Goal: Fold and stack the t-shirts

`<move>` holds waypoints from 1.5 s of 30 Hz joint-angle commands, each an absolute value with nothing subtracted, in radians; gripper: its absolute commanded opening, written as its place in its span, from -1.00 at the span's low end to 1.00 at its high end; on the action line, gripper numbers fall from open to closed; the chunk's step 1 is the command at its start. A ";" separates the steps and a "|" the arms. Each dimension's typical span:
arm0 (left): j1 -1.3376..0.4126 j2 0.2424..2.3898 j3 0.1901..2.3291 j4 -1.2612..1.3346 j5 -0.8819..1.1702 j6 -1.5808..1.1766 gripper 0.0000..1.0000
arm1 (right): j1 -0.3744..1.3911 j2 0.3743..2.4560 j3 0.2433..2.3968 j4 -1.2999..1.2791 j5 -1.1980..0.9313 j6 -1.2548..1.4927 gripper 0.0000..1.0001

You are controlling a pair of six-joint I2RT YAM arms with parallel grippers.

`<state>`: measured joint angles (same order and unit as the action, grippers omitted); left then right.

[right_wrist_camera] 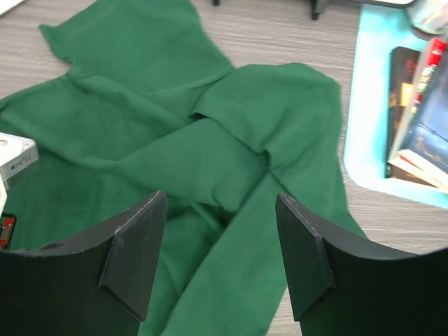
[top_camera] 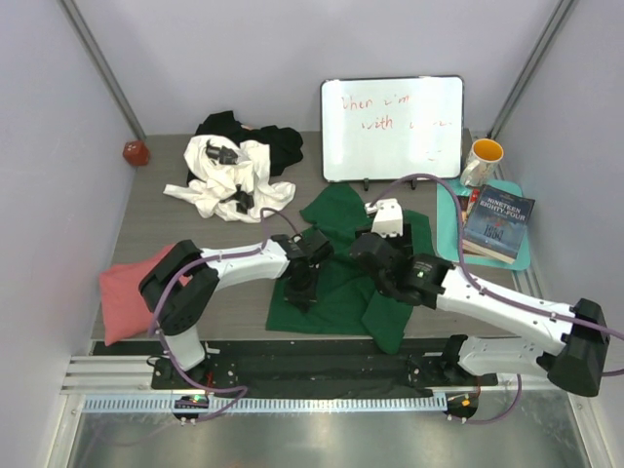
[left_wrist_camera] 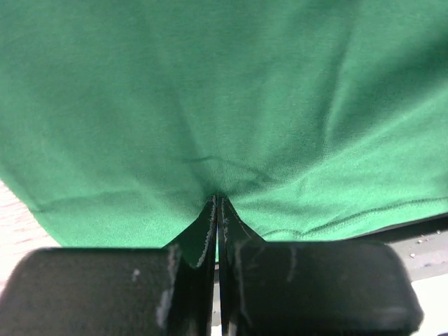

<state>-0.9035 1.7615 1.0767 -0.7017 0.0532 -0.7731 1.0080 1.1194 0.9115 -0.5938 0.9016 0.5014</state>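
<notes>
While left end effector (left_wrist_camera: pixel 218 206) is pressed shut, pinching the green t-shirt (top_camera: pixel 336 295) crumpled mid worktop (top_camera: pixel 146 219), right end effector (right_wrist_camera: pixel 218 217) hangs spread above it. Advice: grab opposite hem, pull taut before folding.

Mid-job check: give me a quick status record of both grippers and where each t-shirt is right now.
left gripper: shut, pinching the green t-shirt near its hem
right gripper: open, above the same shirt
green t-shirt: centre of table, rumpled, unfolded
pink t-shirt: near left corner
white t-shirt: far left, heaped with the black t-shirt
stack: none yet
</notes>
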 commanded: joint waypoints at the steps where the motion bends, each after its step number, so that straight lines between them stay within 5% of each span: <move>1: -0.887 1.735 1.017 -0.808 -0.044 -0.805 -0.99 | 0.993 1.154 0.997 -0.516 0.858 0.477 0.38; 11: -0.683 1.678 0.959 -0.830 -0.098 -0.828 -1.00 | 0.962 1.071 1.022 -0.511 0.837 0.431 0.36; 21: -0.402 1.670 1.147 -0.894 -0.268 -0.804 -1.00 | 0.946 1.046 1.037 -0.538 0.835 0.413 0.36; 27: -0.296 1.683 1.222 -0.868 -0.126 -0.746 -0.98 | 0.933 1.046 1.043 -0.554 0.844 0.406 0.41; 29: -0.319 1.657 1.226 -0.865 -0.100 -0.730 -0.43 | 0.925 1.046 1.039 -0.557 0.838 0.407 0.43; 32: -0.382 1.603 1.210 -0.885 -0.118 -0.729 0.09 | 0.917 1.052 1.035 -0.555 0.825 0.417 0.45; 45: -0.440 1.519 0.947 -0.853 -0.068 -0.735 0.22 | 0.913 1.081 1.034 -0.555 0.811 0.428 0.45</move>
